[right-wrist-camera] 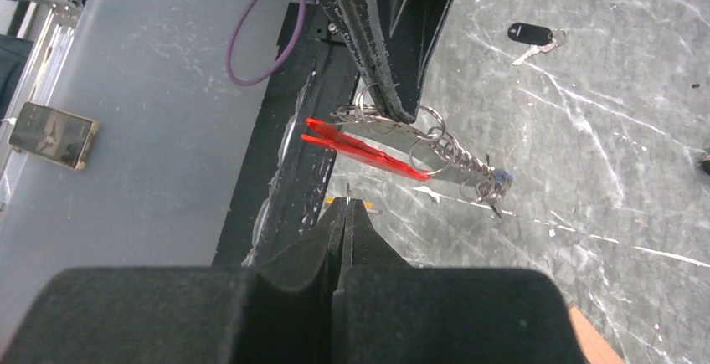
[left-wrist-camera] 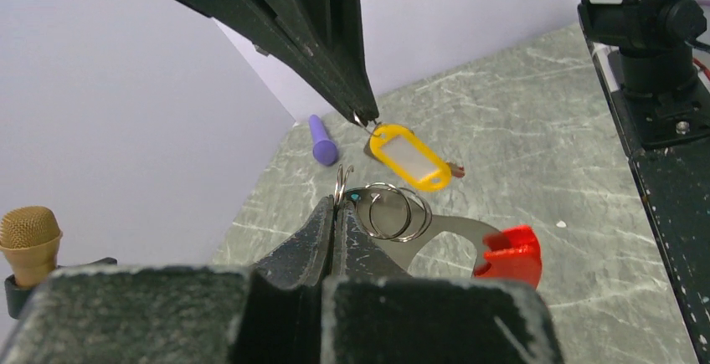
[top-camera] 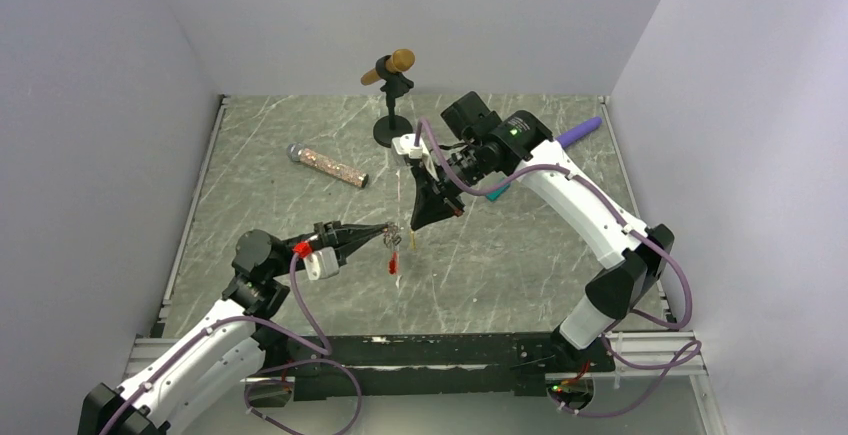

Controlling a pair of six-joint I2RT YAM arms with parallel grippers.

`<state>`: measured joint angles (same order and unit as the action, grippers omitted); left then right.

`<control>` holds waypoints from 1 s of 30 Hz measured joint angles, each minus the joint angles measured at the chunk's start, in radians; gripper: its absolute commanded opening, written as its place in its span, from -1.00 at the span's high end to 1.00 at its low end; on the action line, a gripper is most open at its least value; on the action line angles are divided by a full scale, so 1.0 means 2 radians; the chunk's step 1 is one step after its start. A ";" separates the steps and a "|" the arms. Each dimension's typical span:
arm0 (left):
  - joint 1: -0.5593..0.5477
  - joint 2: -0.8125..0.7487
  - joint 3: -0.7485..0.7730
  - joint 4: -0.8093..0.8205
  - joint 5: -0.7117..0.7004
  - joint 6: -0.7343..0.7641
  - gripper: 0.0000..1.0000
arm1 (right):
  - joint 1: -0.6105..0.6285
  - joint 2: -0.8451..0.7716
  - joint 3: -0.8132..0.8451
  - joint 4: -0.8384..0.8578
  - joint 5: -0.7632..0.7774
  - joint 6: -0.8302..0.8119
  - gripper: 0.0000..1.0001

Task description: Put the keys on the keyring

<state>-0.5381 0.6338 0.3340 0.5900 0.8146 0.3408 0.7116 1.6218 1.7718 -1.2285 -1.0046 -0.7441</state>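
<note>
Above the table (top-camera: pixel 520 255), between its middle and near edge, the left gripper (left-wrist-camera: pixel 339 205) pinches the keyring (left-wrist-camera: pixel 398 213), its red fob (left-wrist-camera: pixel 509 255) hanging; the right gripper (left-wrist-camera: pixel 362 115), just beside, grips the yellow-tagged key (left-wrist-camera: pixel 408 156) by its small ring

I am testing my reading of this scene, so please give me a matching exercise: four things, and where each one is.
Things: 1 yellow-tagged key; 2 keyring; 3 black-tagged key; 4 gold microphone.
Places: a on its stand; b in the left gripper; c on the table; d hanging from the right gripper.
Pairs: 1-d, 2-b, 3-c, 4-a.
</note>
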 measured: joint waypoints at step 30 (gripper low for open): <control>-0.018 -0.004 -0.035 0.074 -0.048 -0.052 1.00 | 0.028 0.023 -0.001 0.078 0.027 0.088 1.00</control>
<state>-0.5739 0.6254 0.2649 0.7372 0.7177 0.2367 0.7673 1.6688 1.7691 -1.0718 -0.9512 -0.5678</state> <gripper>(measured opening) 0.013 0.009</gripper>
